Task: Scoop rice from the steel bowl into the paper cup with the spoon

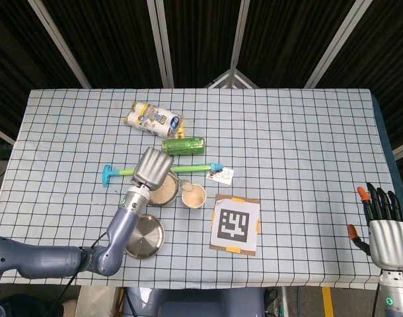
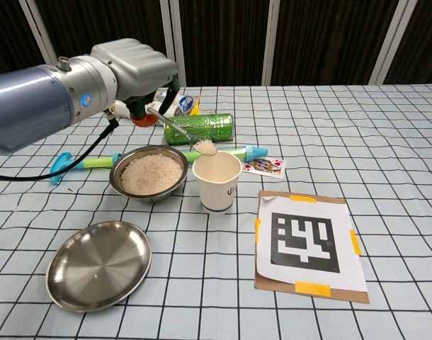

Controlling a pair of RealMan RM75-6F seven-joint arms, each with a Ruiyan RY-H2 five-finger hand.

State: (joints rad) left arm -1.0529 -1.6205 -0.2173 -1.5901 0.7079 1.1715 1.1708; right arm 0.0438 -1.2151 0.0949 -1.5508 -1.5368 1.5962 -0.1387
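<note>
Checked table [image 1: 307,132]: steel bowl [image 2: 148,173] center-left, paper cup [image 2: 217,181] at its 3 o'clock, empty plate [image 2: 98,264] at 7, marker board [image 2: 307,245] at 4.

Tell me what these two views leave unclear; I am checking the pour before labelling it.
- Head view: the grey left hand covers part of the steel bowl of rice and the spoon handle.
- Chest view: the white paper cup shows its wall, so its fill level is hidden; the metal spoon of rice sits at its rim.
- Right hand: only at the head view's edge, absent from the chest view.
</note>
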